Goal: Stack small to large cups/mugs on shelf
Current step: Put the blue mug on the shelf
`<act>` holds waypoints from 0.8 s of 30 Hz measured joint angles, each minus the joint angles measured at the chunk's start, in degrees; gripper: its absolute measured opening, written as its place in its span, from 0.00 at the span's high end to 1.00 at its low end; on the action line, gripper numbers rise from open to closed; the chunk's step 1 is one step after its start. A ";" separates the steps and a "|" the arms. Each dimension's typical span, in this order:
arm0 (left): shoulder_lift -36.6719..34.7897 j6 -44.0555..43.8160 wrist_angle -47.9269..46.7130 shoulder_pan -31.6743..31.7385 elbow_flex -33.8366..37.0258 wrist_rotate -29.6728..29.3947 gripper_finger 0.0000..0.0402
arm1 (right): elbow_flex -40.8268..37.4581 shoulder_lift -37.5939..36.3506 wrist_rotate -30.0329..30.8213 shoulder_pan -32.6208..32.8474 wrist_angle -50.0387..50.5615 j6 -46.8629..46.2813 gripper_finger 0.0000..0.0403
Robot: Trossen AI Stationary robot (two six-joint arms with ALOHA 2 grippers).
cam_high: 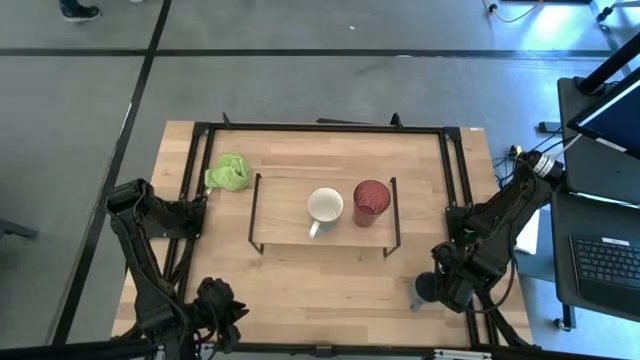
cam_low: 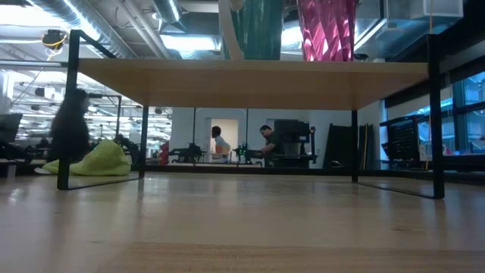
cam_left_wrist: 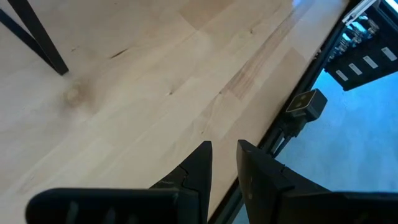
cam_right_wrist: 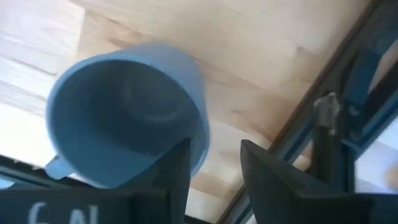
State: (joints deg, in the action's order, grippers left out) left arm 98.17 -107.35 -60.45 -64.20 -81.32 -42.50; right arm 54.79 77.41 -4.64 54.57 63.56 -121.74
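So the white mug (cam_high: 325,206) and red tumbler (cam_high: 371,201) sit side by side on the shelf (cam_high: 285,215). Right gripper (cam_right_wrist: 214,165) has the little blue mug's rim between its open fingers at the desk's (cam_high: 330,280) right front corner. Left gripper (cam_left_wrist: 224,163) is slightly open, holding nothing.

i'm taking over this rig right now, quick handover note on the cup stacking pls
Right claw: at the table's near right corner, one finger inside the small blue mug and one outside, on its wall; it is not clamped yet.
Left claw: parked over the near left edge of the table, slightly parted, holding nothing.
Shelf: white mug in the middle, red tumbler to its right, left end bare.
Done: white mug and tumbler are on the shelf.
Left: move the blue mug up to the shelf's bare left end. The green cloth sits left of the shelf, untouched.
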 joint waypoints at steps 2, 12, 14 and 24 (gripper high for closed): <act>0.00 0.00 0.00 0.00 0.00 0.00 0.83 | -0.60 -0.02 0.04 0.08 -2.93 -0.26 0.65; 0.00 0.02 -0.37 -0.11 0.00 0.00 0.83 | -1.78 0.74 0.43 0.08 -5.70 -0.32 0.66; 0.00 0.02 -0.53 -0.11 0.00 0.01 0.83 | -1.79 0.74 0.46 0.08 -5.35 -0.30 0.68; 0.00 0.04 -2.18 -0.04 0.00 0.00 0.83 | -1.80 0.74 0.35 -1.73 -5.56 1.08 0.96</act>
State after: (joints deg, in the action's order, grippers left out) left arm 98.17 -107.31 -62.62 -64.24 -81.32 -42.50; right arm 52.99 78.15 -4.29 52.84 58.00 -120.66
